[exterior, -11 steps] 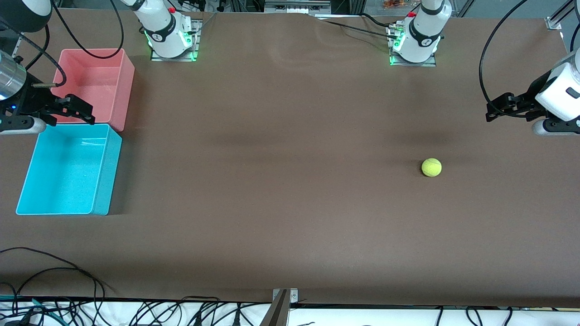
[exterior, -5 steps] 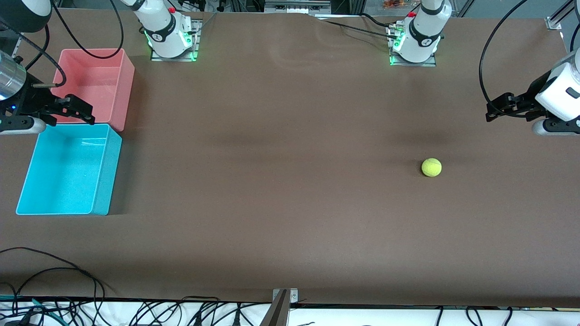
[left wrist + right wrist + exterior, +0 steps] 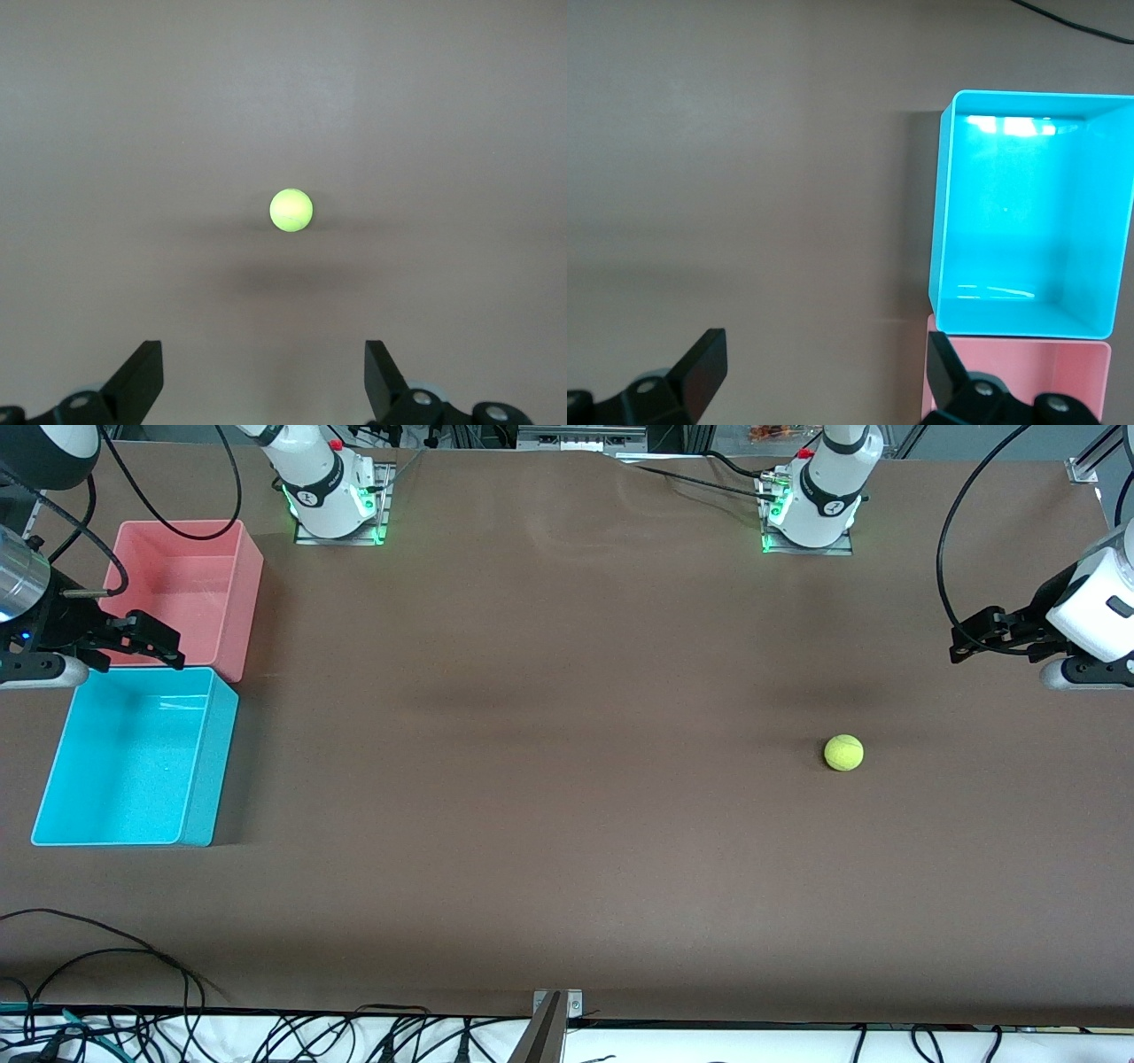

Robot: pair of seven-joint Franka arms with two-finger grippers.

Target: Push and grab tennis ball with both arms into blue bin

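The tennis ball [image 3: 843, 752] lies on the brown table toward the left arm's end; it also shows in the left wrist view [image 3: 291, 211]. My left gripper [image 3: 966, 638] hangs open and empty in the air above the table near that end, apart from the ball, and shows in its wrist view [image 3: 263, 372]. The blue bin [image 3: 133, 757] sits empty at the right arm's end, and shows in the right wrist view [image 3: 1028, 217]. My right gripper [image 3: 159, 642] hangs open and empty over the seam between the blue bin and the pink bin, and shows in its wrist view [image 3: 828, 367].
A pink bin [image 3: 190, 593] stands empty, touching the blue bin and farther from the front camera. The two arm bases [image 3: 337, 496] [image 3: 811, 509] stand along the table's back edge. Cables [image 3: 106, 974] lie at the front edge.
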